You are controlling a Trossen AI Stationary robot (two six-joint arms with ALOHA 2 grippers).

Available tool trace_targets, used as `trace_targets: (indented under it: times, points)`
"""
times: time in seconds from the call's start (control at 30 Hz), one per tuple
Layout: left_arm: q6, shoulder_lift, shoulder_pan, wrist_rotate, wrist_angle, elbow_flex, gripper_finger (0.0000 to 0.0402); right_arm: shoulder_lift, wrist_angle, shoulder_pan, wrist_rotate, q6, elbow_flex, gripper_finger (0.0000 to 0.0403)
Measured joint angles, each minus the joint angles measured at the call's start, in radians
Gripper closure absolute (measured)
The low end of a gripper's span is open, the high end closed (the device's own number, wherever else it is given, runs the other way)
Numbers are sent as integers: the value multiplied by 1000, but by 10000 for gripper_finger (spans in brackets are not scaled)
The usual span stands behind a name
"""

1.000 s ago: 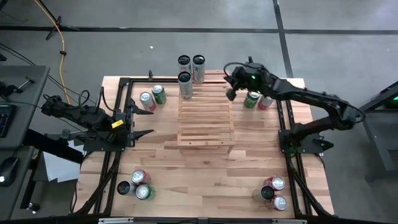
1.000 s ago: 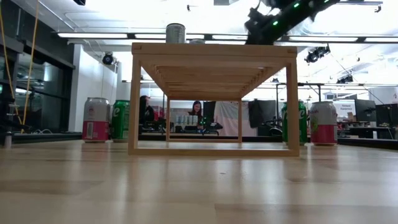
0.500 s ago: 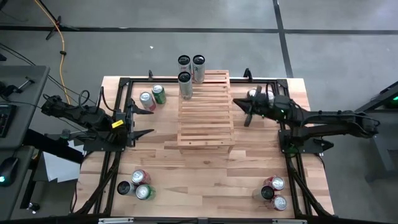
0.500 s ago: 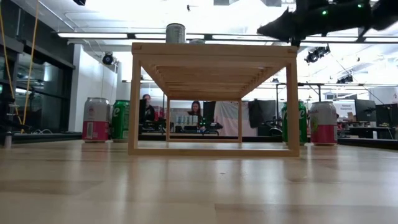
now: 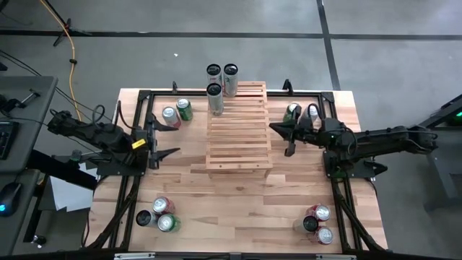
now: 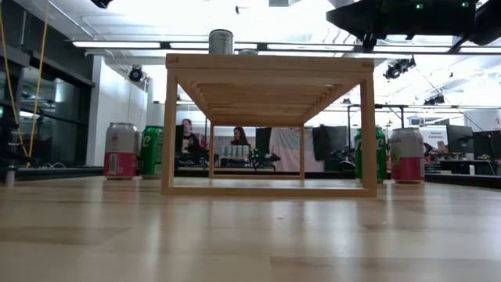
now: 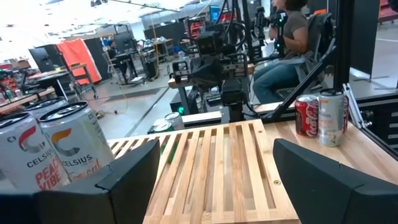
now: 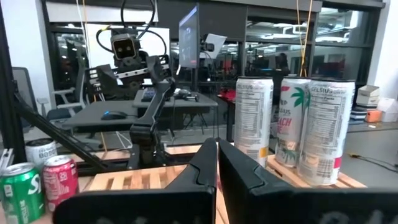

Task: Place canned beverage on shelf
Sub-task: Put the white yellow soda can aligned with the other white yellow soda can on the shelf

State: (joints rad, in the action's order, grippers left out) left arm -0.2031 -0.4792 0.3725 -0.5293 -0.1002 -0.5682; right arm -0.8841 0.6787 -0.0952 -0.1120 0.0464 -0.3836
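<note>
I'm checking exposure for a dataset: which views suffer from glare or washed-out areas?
Low view: ceiling lights blow out above the shelf, silhouetting the right gripper. Left wrist view: top-left corner washes out. High view: evenly lit, shelf slats clear.

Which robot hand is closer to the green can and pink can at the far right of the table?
The right hand, shut, hangs just beside the green can and pink can. The left hand, open, waits across the shelf, much farther away.
</note>
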Motion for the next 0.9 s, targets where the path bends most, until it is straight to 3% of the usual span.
trace_targets:
  times: [0.7,0.9]
  points:
    - [1,-56,0,-11,45,1,96,0,0,0,0,3,0,402]
    - [99,-57,0,-99,35,1,96,0,0,0,0,3,0,402]
